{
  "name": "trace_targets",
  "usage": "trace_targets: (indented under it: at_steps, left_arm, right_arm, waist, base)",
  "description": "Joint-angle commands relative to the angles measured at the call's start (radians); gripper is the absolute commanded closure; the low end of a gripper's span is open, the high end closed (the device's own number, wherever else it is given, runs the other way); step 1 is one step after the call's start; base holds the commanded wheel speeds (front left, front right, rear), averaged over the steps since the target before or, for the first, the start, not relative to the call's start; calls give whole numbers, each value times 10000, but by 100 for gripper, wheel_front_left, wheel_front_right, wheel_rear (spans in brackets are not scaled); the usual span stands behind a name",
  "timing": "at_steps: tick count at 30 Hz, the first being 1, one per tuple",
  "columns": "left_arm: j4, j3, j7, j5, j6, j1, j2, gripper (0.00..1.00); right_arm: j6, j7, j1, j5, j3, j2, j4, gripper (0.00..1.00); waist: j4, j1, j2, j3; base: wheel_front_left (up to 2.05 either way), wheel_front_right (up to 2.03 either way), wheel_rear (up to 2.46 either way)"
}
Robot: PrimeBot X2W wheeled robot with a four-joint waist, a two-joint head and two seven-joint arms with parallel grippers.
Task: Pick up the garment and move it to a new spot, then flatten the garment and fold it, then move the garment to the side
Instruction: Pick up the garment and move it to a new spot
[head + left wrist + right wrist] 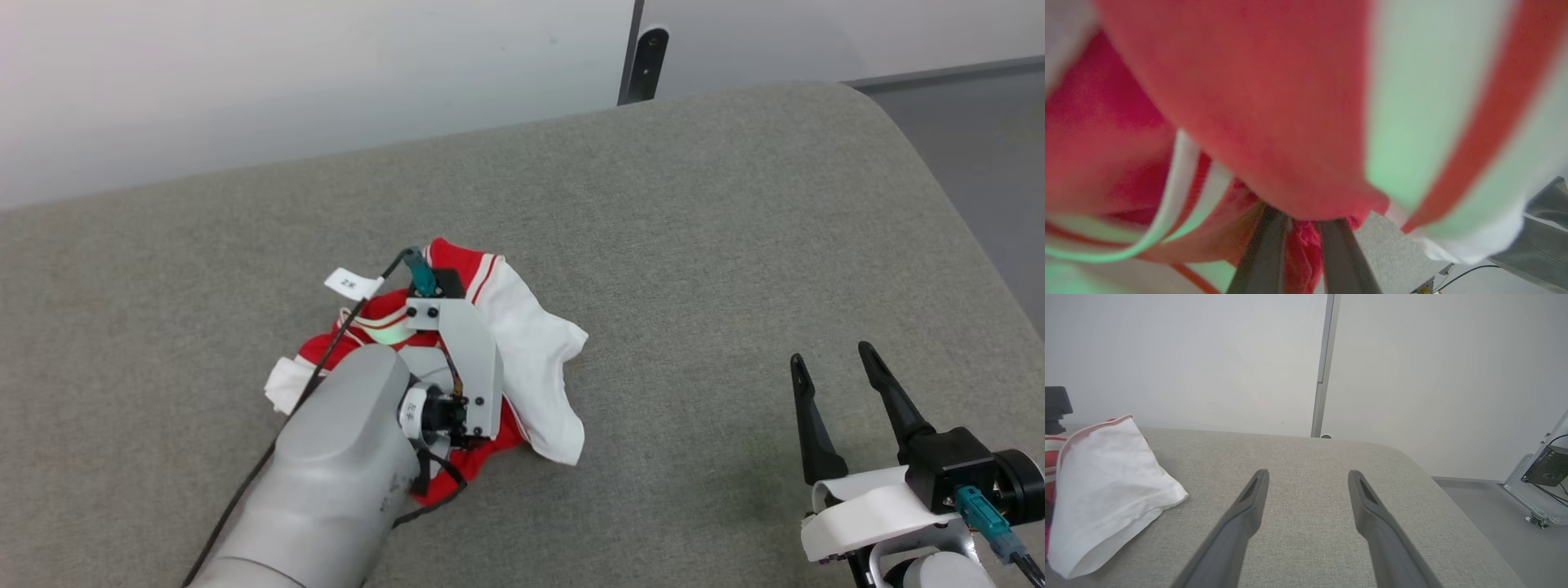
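Shirt (531, 351) bunched under left gripper (1304, 220), pinched on its red cloth; right gripper (831, 355) spread, well off right.

Looks like a robotics lab or test room: plain white partition walls (1188, 355) joined by a metal strip (1323, 375), bare grey floor (1474, 522), a grey fabric-covered tabletop (694, 245) with a rounded corner – and an aluminium frame (1525, 488) carrying a black box (1549, 467) off to one side.
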Motion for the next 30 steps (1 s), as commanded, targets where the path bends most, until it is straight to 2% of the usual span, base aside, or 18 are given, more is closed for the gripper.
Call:
trace_targets:
  at_steps: [1,2,3,4,10,16,20,25,30]
  left_arm:
    - [341,-159,101,-100,-151,515,-111,100]
    - [405,-200,76,-110,-193,436,-146,67]
    - [479,-179,98,-172,-174,340,-164,18]
    - [536,-222,218,-187,-243,211,-175,0]
    - [517,-139,610,-423,-579,-643,-132,0]
    - [178,-21,545,-528,-968,-1069,293,0]
    - [-325,247,-78,-647,-1321,-1057,773,0]
    - [-1230,504,-1571,-635,-1661,-282,1465,0]
    - [-1933,577,-2672,-631,-1848,459,1828,0]
  right_arm:
    - [-6,-51,-150,118,47,33,59,0]
    - [-7,-52,-148,138,53,32,98,0]
    - [-7,-52,-147,123,49,30,144,0]
    - [-7,-52,-144,105,38,29,170,0]
    - [-7,-53,-82,133,61,29,431,0]
    - [-7,-28,-6,132,113,30,611,0]
    - [-7,-5,131,151,122,29,644,0]
    - [-7,-1,351,123,44,30,557,0]
    - [-7,-3,552,93,77,28,513,0]
  waist:
    - [92,0,0,-94]
    - [140,0,0,-154]
    - [196,0,0,-218]
    - [262,0,0,-295]
    - [661,0,0,-711]
    - [990,0,0,-1074]
    - [1222,0,0,-1359]
    - [1598,0,0,-1676]
    - [1848,0,0,-1884]
  base:
    - [0,0,0]
    - [0,0,0]
    - [0,0,0]
    - [0,0,0]
    - [0,0,0]
    - [0,0,0]
    - [0,0,0]
    - [0,0,0]
    - [0,0,0]
